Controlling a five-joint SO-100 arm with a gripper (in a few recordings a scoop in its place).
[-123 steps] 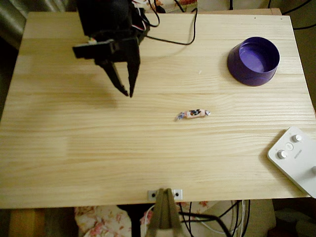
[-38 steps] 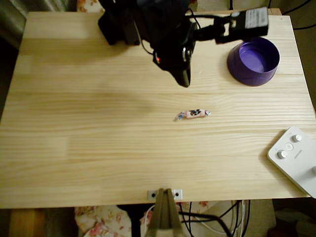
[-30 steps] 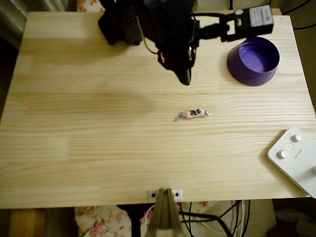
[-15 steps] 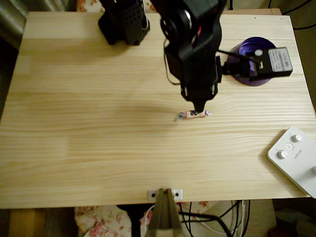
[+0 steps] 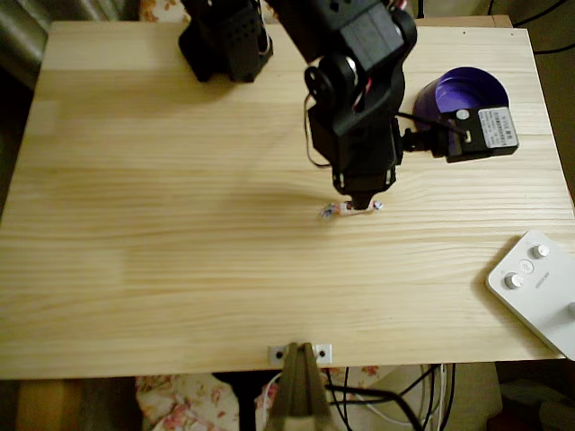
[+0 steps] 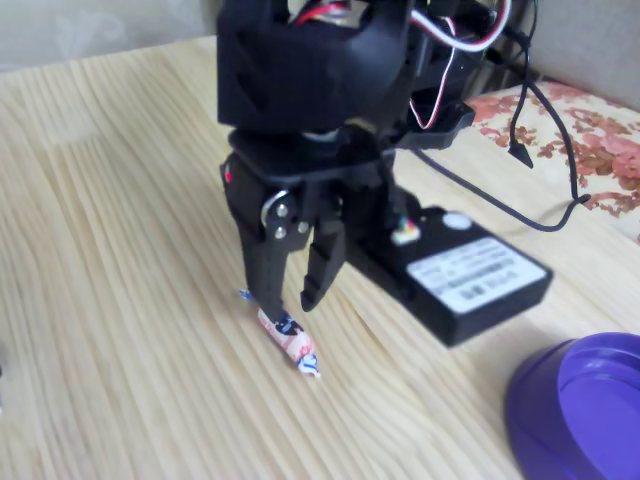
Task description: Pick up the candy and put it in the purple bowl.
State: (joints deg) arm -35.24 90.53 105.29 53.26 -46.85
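Note:
The candy [image 6: 291,345] lies flat on the wooden table [image 5: 180,251], pinkish-orange with twisted silvery ends. My black gripper [image 6: 288,300] points down right over it, open by a narrow gap. Its two fingertips stand just above the candy's middle, and I cannot tell whether they touch it. In the overhead view the gripper [image 5: 361,205] hides the middle of the candy [image 5: 334,211], so only its ends stick out. The purple bowl [image 5: 460,85] stands at the back right, partly covered by the wrist camera box. In the fixed view the bowl [image 6: 590,420] is at the lower right.
A white device with round buttons [image 5: 537,285] sits at the table's right front edge. The arm's base [image 5: 225,36] and its black cables stand at the back edge. A metal bracket [image 5: 299,353] is fixed to the front edge.
The arm swung from the back left across to the middle, then came down over the candy. The candy and the bowl have stayed put.

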